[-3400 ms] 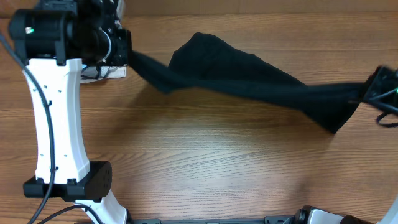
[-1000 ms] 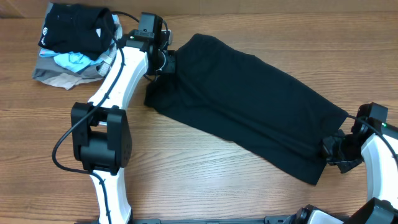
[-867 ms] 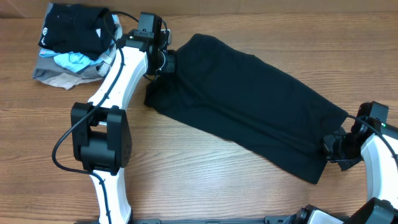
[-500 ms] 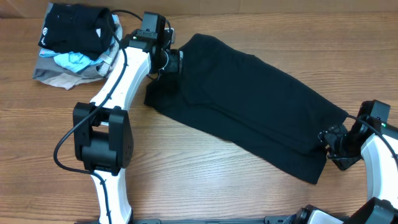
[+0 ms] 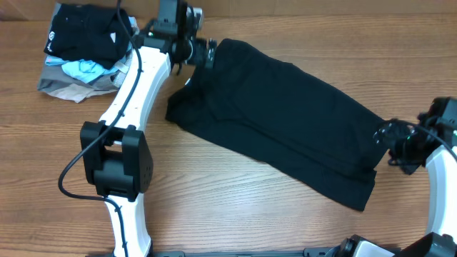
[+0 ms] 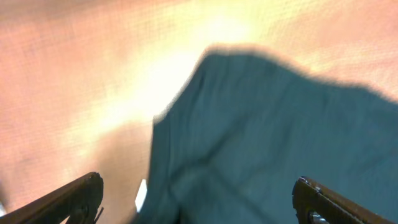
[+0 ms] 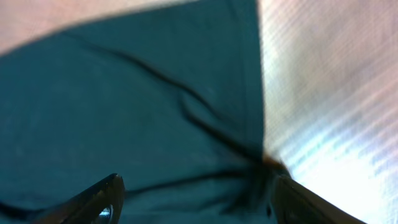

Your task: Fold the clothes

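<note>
The clothes (image 5: 278, 121), one large black garment, lie folded in a long band running diagonally from the upper left to the lower right of the table. My left gripper (image 5: 203, 53) hovers open over the band's upper-left end, holding nothing. In the left wrist view the dark cloth (image 6: 280, 137) fills the space between the spread fingers (image 6: 74, 196), with a small white label (image 6: 141, 194) at its edge. My right gripper (image 5: 389, 139) stands open just off the lower-right end. The right wrist view shows creased cloth (image 7: 124, 93) below the wide-apart fingers (image 7: 99, 199).
A pile of folded clothes (image 5: 86, 50) sits at the back left: a black piece with a white logo on top, light blue and grey beneath. The left arm's white links and black base (image 5: 114, 168) stand left of the garment. Bare wooden table (image 5: 235, 207) shows in front.
Both grippers were shut on the garment's ends and have opened and let go. The left one moved right, the right one moved left and toward the front. The garment stays flat.
</note>
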`<state>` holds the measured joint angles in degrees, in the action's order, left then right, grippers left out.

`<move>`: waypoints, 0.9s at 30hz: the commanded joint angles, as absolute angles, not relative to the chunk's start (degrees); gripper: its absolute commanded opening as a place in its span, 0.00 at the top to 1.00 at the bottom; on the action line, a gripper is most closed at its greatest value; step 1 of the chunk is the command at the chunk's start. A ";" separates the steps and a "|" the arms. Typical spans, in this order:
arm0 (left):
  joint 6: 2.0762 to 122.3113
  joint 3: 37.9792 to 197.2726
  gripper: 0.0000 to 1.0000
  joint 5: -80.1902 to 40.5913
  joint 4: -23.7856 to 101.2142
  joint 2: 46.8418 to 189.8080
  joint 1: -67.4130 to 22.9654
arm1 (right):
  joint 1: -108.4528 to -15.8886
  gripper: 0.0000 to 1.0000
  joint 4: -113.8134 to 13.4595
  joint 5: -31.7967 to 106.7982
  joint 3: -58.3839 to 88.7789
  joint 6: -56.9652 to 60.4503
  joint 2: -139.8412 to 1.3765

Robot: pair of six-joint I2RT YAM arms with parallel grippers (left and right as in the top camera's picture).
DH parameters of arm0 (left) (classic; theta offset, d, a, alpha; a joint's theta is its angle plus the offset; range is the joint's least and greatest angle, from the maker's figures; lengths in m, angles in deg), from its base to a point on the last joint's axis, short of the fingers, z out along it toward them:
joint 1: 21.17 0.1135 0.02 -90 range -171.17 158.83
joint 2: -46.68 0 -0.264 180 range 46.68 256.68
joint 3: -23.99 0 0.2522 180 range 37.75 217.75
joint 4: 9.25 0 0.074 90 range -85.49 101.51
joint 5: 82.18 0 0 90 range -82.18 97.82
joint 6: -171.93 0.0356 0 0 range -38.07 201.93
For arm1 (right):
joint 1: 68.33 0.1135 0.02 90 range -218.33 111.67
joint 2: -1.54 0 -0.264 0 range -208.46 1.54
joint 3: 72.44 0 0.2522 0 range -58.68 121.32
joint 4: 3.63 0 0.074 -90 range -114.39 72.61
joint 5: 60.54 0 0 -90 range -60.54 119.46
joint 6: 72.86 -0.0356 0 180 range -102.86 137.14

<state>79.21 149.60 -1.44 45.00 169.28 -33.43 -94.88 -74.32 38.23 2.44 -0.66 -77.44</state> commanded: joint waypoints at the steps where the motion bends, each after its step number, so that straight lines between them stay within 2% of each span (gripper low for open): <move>1: 83.82 152.62 0.00 -2.73 40.78 169.46 -35.22 | -95.03 0.20 -73.77 40.33 7.25 5.41 -79.73; 6: 85.85 154.96 0.00 -2.73 34.99 172.65 -37.03 | -94.97 0.20 -70.84 41.40 9.26 7.21 -82.18; 17: 91.73 170.28 0.00 -1.90 32.10 189.70 -38.32 | -94.97 0.20 -69.31 43.09 9.29 9.96 -83.78; 27: 91.78 170.65 0.00 -2.34 27.34 197.39 -38.56 | -94.97 0.20 -69.53 43.61 9.29 9.92 -83.78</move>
<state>90.62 168.75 -1.81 27.99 194.66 -38.34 -94.88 -69.75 42.74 7.45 9.35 -83.91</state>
